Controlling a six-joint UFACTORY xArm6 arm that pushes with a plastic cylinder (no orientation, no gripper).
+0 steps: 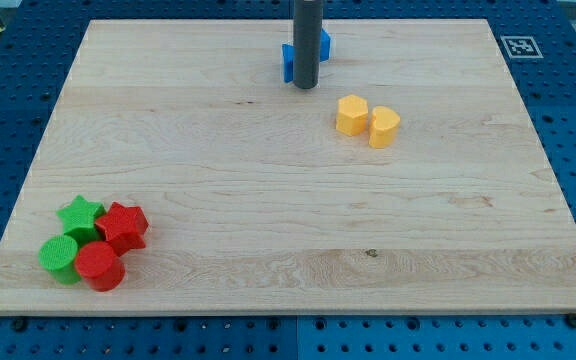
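Where the rod comes down near the view's top, you see my tip (306, 86), a bare rod end pinching nothing, touching the blue block (290, 62) partly hidden behind it. Two yellow blocks (368, 120) sit nearby, right; red and green blocks (93, 243) cluster bottom left on the wooden board (288, 250).

The tip (306, 86) is set near the board's (268, 200) top edge, touching the blue block (290, 61) partly hidden behind the rod. Right of and below it, the yellow hexagon block (351, 115) and yellow heart block (384, 127) are placed side by side. At the bottom-left corner, the green star block (81, 216), red star block (123, 226), green cylinder (59, 259) and red cylinder (99, 267) are clustered, touching.
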